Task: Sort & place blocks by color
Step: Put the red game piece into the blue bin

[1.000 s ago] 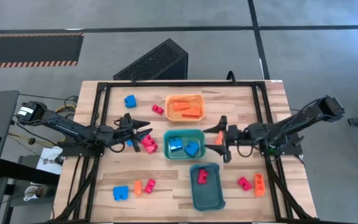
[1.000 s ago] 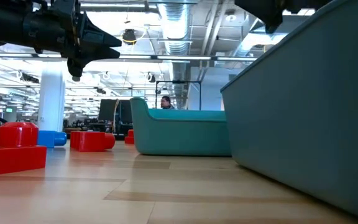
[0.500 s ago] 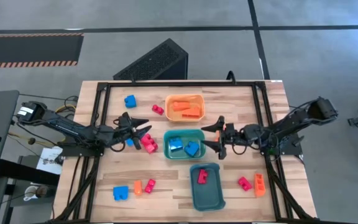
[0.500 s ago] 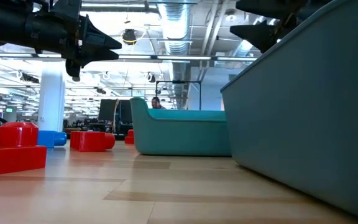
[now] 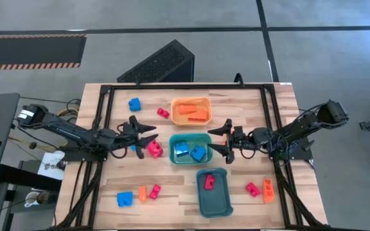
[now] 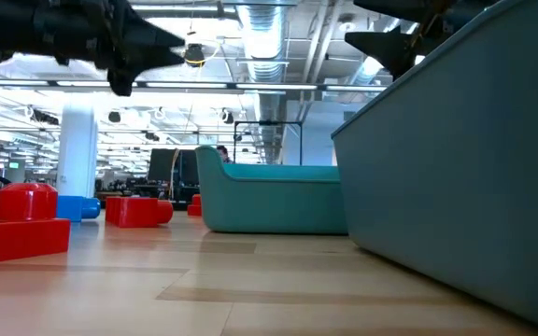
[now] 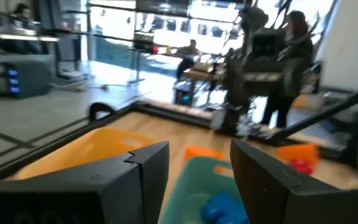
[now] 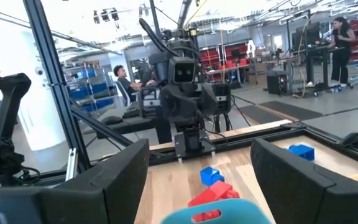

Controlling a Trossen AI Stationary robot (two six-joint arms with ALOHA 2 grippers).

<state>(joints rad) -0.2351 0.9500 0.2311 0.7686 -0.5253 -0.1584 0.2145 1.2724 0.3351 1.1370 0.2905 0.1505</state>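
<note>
**Both grippers poised at the green tray, neither carrying a block**

Over the last second the right arm swung its gripper [image 5: 212,140] in toward the green tray's [image 5: 171,149] edge and then stopped there. The left gripper [image 5: 149,135] crept slightly toward the same tray from the other side. The right gripper stood wide and the left gripper stood moderately apart, and nothing lay between either pair of fingers in the wrist views. Judged from this, no block was in transit and a fresh pick was due.

The nearest candidate was the red block [image 5: 153,150], just beside the left gripper. Already sorted were blue blocks [image 5: 198,153] in the green tray, orange blocks [image 5: 193,113] in the orange tray [image 5: 174,110] and a red block [image 5: 209,182] in the teal tray [image 5: 199,192]. Loose blocks remained elsewhere, among them a blue block [image 5: 134,104] and an orange block [image 5: 268,188].

The table [image 5: 249,109] was pale wood inside a black frame. Beyond it lay an open hall with ceiling ducts, strip lights and people at desks.
</note>
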